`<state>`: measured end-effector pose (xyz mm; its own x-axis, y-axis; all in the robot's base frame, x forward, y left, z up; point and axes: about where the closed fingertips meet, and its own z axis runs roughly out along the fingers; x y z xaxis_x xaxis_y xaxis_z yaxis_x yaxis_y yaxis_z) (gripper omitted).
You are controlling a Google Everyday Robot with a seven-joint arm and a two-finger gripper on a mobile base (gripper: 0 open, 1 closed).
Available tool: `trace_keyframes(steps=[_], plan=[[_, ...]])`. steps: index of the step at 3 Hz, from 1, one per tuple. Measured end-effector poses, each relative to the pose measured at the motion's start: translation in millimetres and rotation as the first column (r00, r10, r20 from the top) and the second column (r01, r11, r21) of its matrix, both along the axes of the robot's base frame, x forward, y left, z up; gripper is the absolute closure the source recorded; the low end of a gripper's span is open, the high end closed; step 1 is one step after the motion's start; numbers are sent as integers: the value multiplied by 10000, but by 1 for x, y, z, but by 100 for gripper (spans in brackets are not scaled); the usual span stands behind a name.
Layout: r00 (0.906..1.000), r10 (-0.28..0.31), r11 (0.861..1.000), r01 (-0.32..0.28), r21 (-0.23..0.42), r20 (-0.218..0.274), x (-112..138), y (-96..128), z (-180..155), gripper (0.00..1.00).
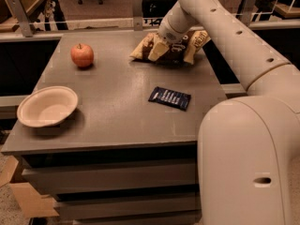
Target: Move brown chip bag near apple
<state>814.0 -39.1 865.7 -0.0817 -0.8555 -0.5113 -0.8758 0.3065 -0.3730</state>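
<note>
Grey table (117, 125) in a dim lab, railing behind, one camera view only. The brown chip bag (193, 42) lay at the far edge, right of centre. The apple (82, 55) sat well apart from it, far left. A cream bowl (47, 106) stood near-left and a dark-blue packet (169, 98) lay mid-right. The gripper (160, 48) was down on the bag's left half, touching it. Couldn't tell whether it was clamped on the bag or not. Step looked like grasping the bag, transport not yet begun. Next move likely needs a firm hold, then a lift or drag left along the far edge, stopping just beside the apple without bumping it.
</note>
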Motion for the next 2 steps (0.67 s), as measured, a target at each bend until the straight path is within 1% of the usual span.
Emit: trace_keyframes(steps=[1,2], plan=[[9997,29,9999,-32,152,242,0,-6,6,64],[9957,147,9990,-186,417,913,-1,-10,31,88]])
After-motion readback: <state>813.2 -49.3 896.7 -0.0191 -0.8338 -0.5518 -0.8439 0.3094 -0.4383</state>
